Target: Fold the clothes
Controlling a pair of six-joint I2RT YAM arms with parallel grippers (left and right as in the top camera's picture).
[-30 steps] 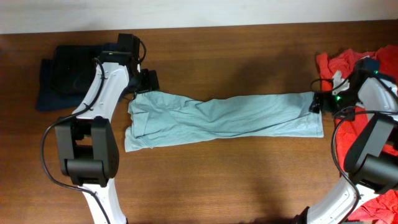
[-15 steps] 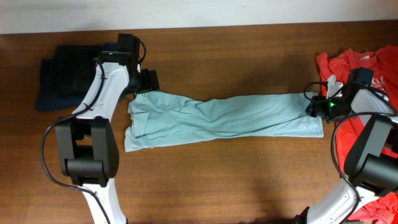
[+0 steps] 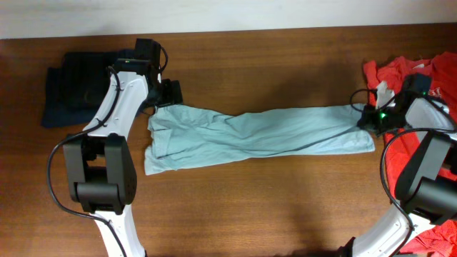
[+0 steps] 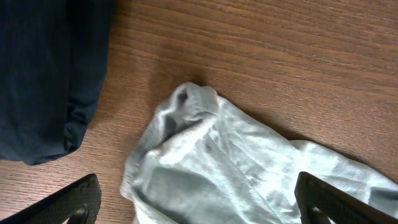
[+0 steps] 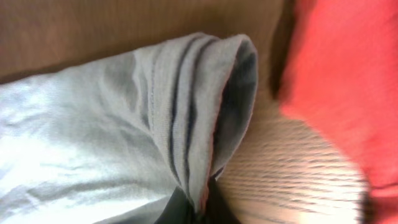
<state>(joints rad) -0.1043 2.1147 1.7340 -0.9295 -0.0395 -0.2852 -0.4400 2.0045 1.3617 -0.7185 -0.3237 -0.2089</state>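
Folding looks partway done: the grey-blue T-shirt point(image 3: 264, 132) lies across the desk point(image 3: 250, 214) as a long narrow band, apparently doubled lengthwise, with the crosswise folds left to make. The red T-shirt point(image 3: 400, 71) lies crumpled at the right edge and the navy pieces point(image 3: 71, 89) at far left. The right fingers point(image 5: 180, 214) are closed, pinching the band's right-end hem. The left fingers point(image 4: 68, 202) stand wide apart and empty above its rumpled left corner.

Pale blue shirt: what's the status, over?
Right gripper shut on end of pale blue shirt. Left gripper open over its far corner. Red shirt and navy pile alongside, not blocking.
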